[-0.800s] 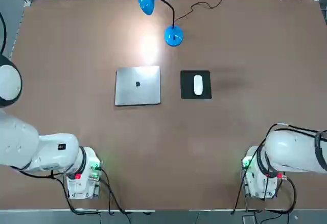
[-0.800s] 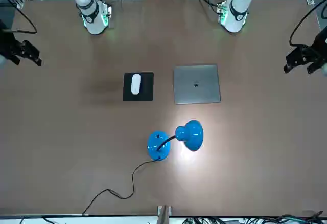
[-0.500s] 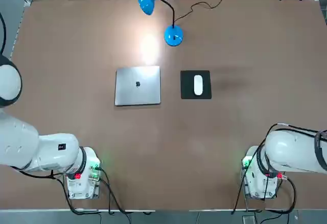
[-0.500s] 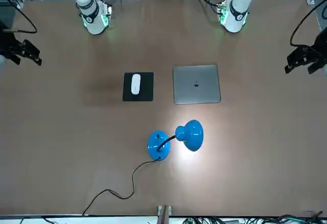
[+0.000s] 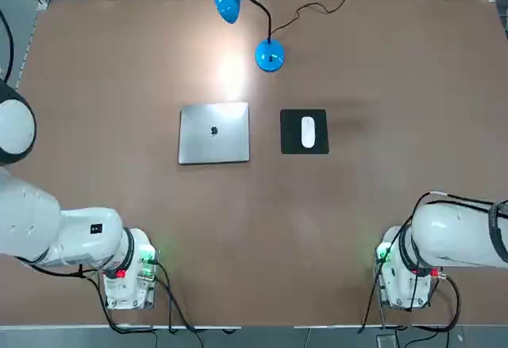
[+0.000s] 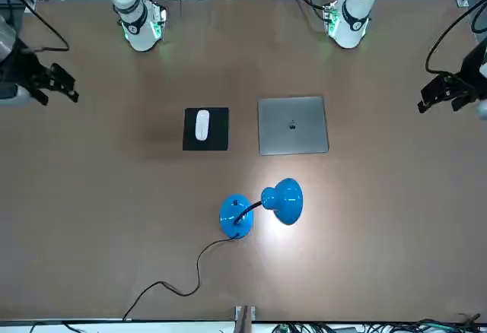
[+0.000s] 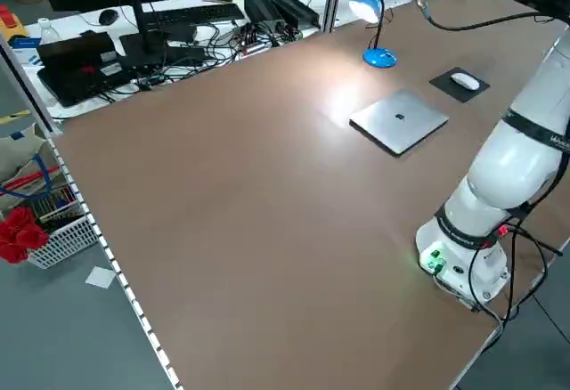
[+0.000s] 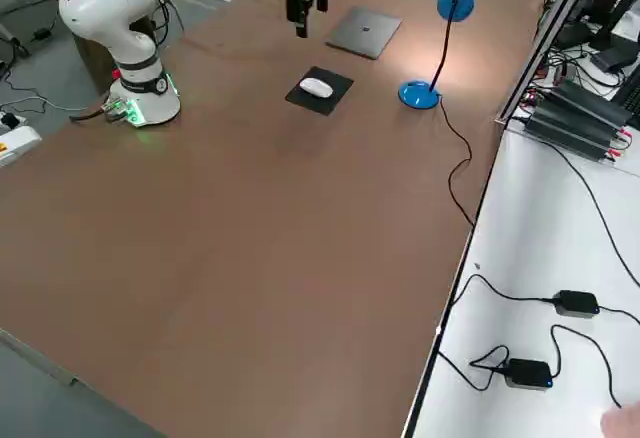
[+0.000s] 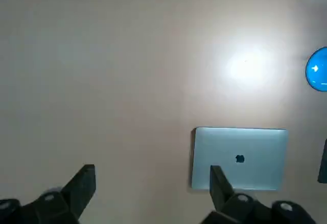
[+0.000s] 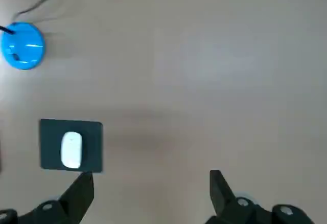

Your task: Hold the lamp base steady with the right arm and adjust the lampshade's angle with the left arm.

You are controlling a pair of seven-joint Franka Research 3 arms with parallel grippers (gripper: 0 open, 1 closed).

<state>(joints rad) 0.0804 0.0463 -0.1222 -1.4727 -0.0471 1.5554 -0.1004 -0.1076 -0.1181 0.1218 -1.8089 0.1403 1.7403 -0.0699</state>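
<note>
Above the table (image 6: 167, 257), both our grippers, left (image 6: 443, 93) and right (image 6: 57, 84), open and holding nothing, well apart from the blue lamp base (image 6: 237, 217) and lampshade (image 6: 288, 201).

Silver laptop (image 9: 240, 158) — blue lamp base (image 9: 319, 69) well apart.

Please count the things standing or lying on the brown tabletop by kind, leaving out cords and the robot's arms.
Desk lamp: 1
Laptop: 1
Mouse pad: 1
Computer mouse: 1
Total: 4
</note>
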